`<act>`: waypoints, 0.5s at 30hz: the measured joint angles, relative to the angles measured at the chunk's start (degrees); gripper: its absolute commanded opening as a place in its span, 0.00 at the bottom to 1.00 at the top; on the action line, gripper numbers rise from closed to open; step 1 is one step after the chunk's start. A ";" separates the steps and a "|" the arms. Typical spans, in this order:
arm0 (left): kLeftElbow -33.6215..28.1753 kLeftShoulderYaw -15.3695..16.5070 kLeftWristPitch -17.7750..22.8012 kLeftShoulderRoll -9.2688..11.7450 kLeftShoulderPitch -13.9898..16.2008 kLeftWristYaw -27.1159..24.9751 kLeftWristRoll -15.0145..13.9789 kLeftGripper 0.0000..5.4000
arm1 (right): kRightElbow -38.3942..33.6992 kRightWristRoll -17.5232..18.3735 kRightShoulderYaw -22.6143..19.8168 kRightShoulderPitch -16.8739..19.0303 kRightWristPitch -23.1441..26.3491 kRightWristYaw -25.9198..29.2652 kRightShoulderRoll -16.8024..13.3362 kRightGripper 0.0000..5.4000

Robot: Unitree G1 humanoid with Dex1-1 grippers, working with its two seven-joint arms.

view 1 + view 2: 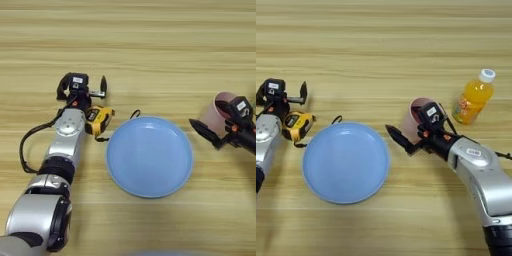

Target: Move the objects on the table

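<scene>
The orange-drink bottle (474, 98) stands near the right side of the table (381, 45), its long axis running up and slightly rightward in the picture, white cap at the far end, so it seems upright with a small lean. It is filled with orange liquid and carries a coloured label whose print is too small to read. It shows only in the right eye view. Just left of it the pale pink cup (415, 117) sits with its open mouth facing up toward the camera, its dark inner wall visible. The right gripper (408, 127) is at the cup: one black finger lies outside on the cup's near-left side, pointing left, and the other appears to reach over the rim, though the gripper body hides that part, so contact is uncertain. A round blue plate (149, 156) lies in the middle of the table. Left of it a yellow tape measure (98, 120) rests beside the left arm, partly covered by the wrist. The left gripper (84, 87) hangs just beyond it, its fingers spread wide and holding nothing.
</scene>
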 measured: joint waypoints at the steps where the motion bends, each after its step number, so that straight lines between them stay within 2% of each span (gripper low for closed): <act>1: 0.00 -0.02 0.00 0.00 0.00 0.01 0.00 1.00 | 0.16 -0.23 0.10 0.00 0.00 0.01 -0.12 0.79; 7: 0.00 -0.30 0.00 -0.05 -0.06 0.10 -0.01 1.00 | 1.47 -1.52 0.64 0.00 0.04 0.18 -0.51 0.67; 15: 0.00 -0.37 0.00 -0.07 -0.18 0.17 -0.01 1.00 | 1.59 -1.68 0.60 -0.19 -0.14 0.20 -0.54 0.67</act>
